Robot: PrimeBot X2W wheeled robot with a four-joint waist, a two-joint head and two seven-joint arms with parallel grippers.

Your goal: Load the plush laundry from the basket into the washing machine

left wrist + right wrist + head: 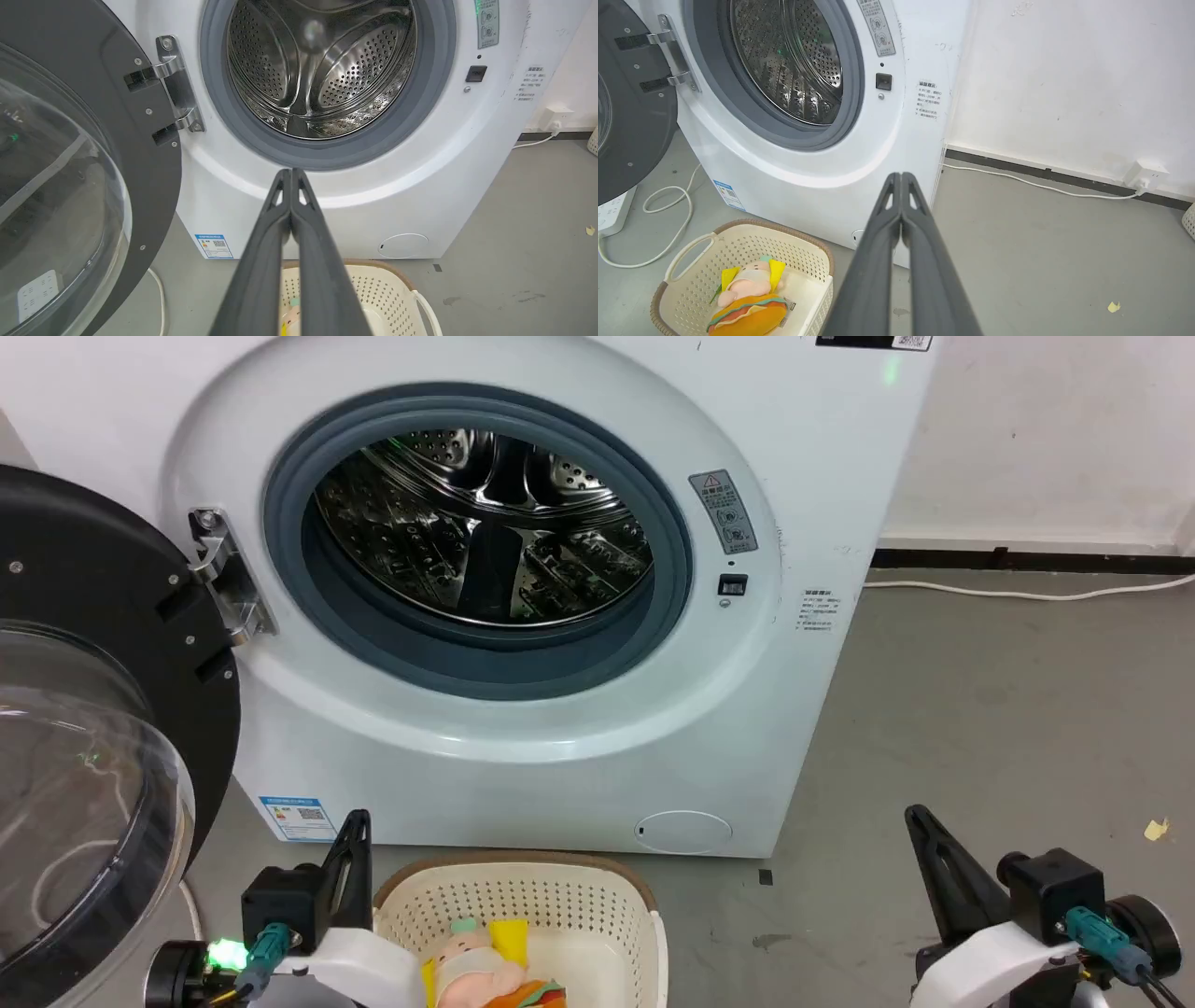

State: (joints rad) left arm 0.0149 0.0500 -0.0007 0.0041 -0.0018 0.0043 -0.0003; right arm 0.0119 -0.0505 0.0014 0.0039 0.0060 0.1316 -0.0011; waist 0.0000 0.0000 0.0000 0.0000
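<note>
Washing machine: we face a large white front-loading washing machine (579, 784), its grey rubber seal (373, 635) ringing a shiny perforated steel drum (485, 523).
Door: the black-rimmed round door with a clear dome (93, 728) stands swung wide on the hinge at our left of the opening.
Basket: a cream perforated plastic basket with a brown woven-look rim (523, 896) sits on the grey floor (980, 709) just in front of the machine, below the opening.
Plush laundry: we see the bunched soft plush laundry (749, 298) lying inside the basket on its bottom.
Long axis: in the right wrist view the bunch runs from the washer side of the basket towards our side. The peach-pink doll, with yellow pieces on both sides, points at the machine, and the orange burger-like plush lies at the near end.
Left gripper: the left gripper (290, 171) has its two long dark fingers pressed together. It is held above the basket's left edge and aims at the machine's front below the seal.
Right gripper: the right gripper (901, 175) is likewise closed tip to tip. It is well to the right of the basket, over bare floor.
Floor: a white cable (1027, 590) runs along the wall base.
</note>
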